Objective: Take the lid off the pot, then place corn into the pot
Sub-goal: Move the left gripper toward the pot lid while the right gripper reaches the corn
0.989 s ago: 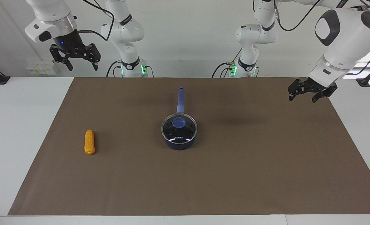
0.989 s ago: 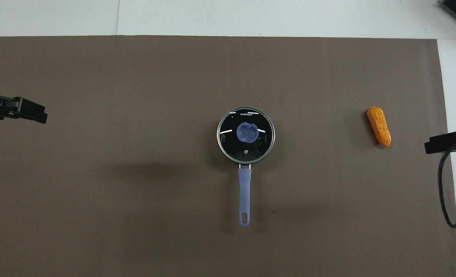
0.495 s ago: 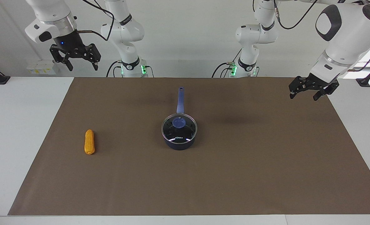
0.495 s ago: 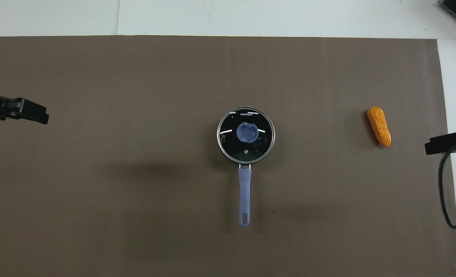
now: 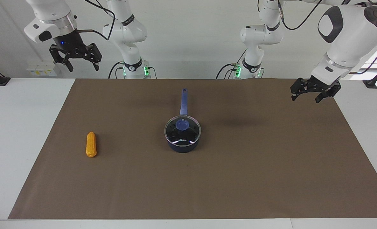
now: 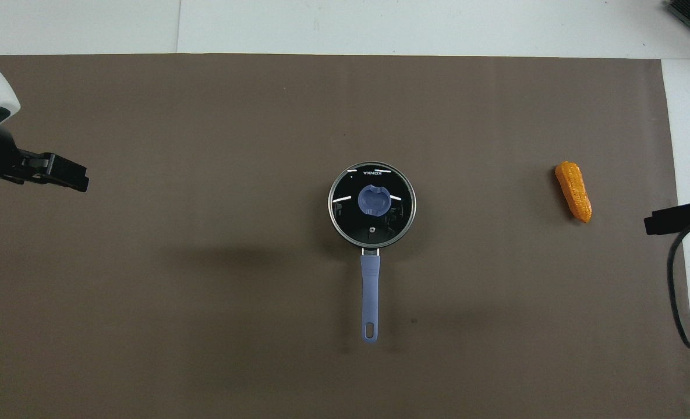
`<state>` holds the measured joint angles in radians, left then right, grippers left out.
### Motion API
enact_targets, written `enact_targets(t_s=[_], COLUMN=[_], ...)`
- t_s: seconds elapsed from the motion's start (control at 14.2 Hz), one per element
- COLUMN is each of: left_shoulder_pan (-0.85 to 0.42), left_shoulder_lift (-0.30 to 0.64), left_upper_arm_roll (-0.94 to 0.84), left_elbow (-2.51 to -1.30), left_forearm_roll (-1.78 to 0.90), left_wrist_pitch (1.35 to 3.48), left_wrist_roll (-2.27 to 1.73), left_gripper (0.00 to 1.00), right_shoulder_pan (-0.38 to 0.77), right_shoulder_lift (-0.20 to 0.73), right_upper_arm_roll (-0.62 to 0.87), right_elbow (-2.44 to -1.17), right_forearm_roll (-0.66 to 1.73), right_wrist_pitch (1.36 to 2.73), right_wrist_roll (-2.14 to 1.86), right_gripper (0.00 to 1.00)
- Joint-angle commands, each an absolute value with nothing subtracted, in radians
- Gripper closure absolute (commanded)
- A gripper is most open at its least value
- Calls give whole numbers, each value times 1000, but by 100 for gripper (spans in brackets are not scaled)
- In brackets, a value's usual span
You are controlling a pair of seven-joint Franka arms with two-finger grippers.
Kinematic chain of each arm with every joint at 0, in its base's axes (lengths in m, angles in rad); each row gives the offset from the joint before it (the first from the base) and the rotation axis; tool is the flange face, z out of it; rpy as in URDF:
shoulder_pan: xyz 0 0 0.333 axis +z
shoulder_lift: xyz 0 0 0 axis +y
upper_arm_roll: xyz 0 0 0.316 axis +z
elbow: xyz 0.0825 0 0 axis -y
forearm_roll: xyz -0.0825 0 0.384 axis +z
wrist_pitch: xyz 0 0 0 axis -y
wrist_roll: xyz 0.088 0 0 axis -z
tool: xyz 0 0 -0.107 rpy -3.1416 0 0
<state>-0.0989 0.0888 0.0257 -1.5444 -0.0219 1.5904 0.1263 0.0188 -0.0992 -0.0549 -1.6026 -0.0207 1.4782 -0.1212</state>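
The dark navy pot [image 5: 183, 148] stands mid-table on the brown mat, its long blue handle [image 6: 370, 291] pointing toward the robots. The glass lid [image 5: 188, 135] with the blue knob [image 6: 374, 199] sits on the pot. The orange corn [image 5: 91, 144] lies on the mat toward the right arm's end; it also shows in the overhead view [image 6: 573, 191]. My left gripper [image 5: 305, 99] is open and empty, in the air over the mat's edge at the left arm's end. My right gripper [image 5: 84, 68] is open and empty, high over the right arm's end of the table.
A brown mat [image 5: 239, 178] covers most of the white table [image 5: 19, 133]. The left gripper [image 6: 68, 177] and right gripper [image 6: 671, 217] show only at the side edges of the overhead view. A black cable [image 6: 673, 291] hangs by the right gripper.
My left gripper has shifted a little toward the pot. My right gripper has not moved. Pot, lid and corn have not moved.
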Motion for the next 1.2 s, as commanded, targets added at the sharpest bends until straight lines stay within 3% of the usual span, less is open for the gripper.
enact_targets(t_s=[0.0,0.42,0.78,1.13], left_shoulder_pan=[-153,-273,-389,-523], left_shoulder_lift=[58,70,92,190], left_upper_arm_roll=[37,37,35,35], left_elbow=[-1604,-1677,-1736,-1721], left_forearm_roll=[-25,-23,-23,-25], left_wrist_pitch=[1606,1693,1813,1916], left_wrist_roll=[137,127,-35,-253], left_gripper=[0,0,0,0], right_shoulder_pan=[6,-57,-121,-135], right_shoulder_lift=[-117,-71,144,285], right_upper_arm_roll=[-58,-58,-57,-57], right_elbow=[-1724,-1916,-1947,-1950], right_forearm_roll=[-9,-11,-11,-9], right_wrist_pitch=[1590,1837,2096,2278], right_wrist_roll=[-175,-281,-383,-390], right_gripper=[0,0,0,0])
